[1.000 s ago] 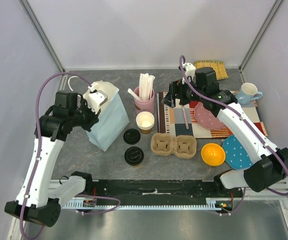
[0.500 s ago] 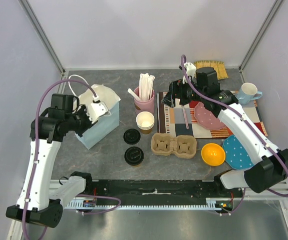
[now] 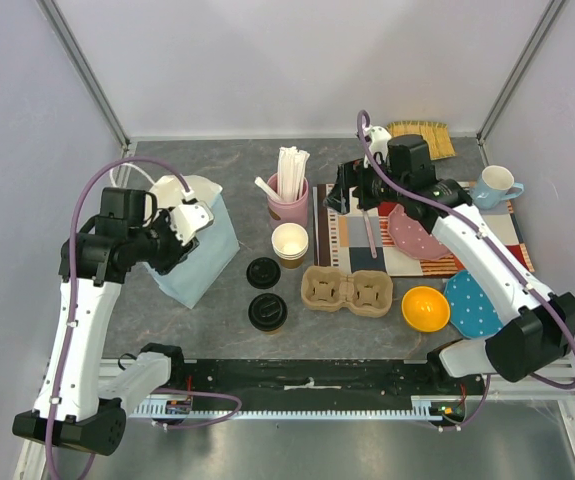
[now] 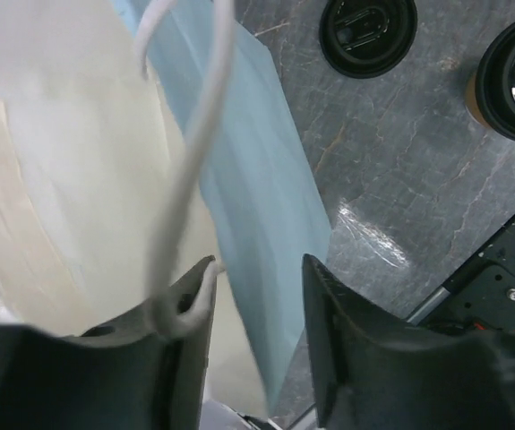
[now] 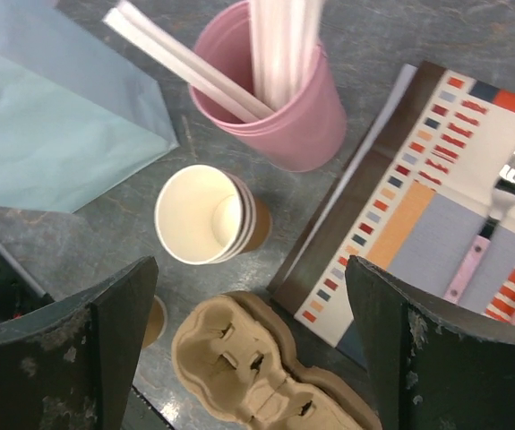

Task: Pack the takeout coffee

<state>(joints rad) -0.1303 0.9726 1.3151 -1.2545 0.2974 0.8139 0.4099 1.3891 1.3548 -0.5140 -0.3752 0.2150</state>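
A: Left gripper [image 4: 259,264]: we mark it part open, bag handle [image 4: 185,179] draped on one finger, not pinched. Coffee?
B: Takeout coffee [image 3: 267,312] upright, right of it, toward near edge; we judge left closer. Right gripper [image 5: 250,269] farther back, wide open, empty.

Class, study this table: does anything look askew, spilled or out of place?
The pale blue paper bag looks askew: it leans rather than standing square, its white handle draped at the left hand. A loose black lid lies beside an uncovered cup. Nothing looks spilled.
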